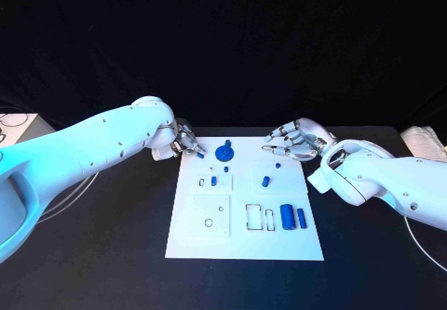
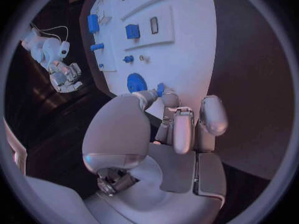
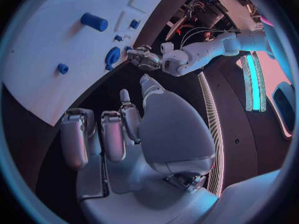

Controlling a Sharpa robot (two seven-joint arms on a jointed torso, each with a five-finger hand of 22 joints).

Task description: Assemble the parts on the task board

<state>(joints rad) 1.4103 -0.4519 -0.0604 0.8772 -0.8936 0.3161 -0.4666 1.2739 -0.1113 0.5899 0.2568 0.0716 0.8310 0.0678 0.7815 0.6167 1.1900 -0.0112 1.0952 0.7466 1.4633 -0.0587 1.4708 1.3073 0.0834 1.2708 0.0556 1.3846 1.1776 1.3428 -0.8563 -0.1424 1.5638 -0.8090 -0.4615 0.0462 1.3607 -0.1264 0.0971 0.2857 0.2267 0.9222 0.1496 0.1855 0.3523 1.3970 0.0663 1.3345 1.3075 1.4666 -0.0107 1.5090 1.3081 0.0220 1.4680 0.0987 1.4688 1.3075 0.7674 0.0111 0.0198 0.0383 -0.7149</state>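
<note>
The white task board (image 1: pixel 244 242) lies in the middle of the black table. My left hand (image 1: pixel 179 140) hovers at its far left corner and pinches a small blue part (image 2: pixel 160 88) between thumb and a finger, just beside the round blue disc (image 1: pixel 225 153) that stands on the board. My right hand (image 1: pixel 294 142) hangs over the far right corner with its fingers loosely apart and nothing in them. Two blue cylinders (image 1: pixel 288 216) lie near the board's right edge. Small blue pegs (image 1: pixel 265 181) stand in the middle blocks. The right wrist view shows the board (image 3: pixel 44 35), a cylinder (image 3: pixel 93 21) and my left hand (image 3: pixel 146 58).
A white box (image 1: pixel 19 126) with cables sits at the table's far left edge, and a pale bundle (image 1: pixel 424 142) lies at the far right. Empty rectangular slots (image 1: pixel 253 216) are beside the cylinders. Black table surface surrounds the board on all sides.
</note>
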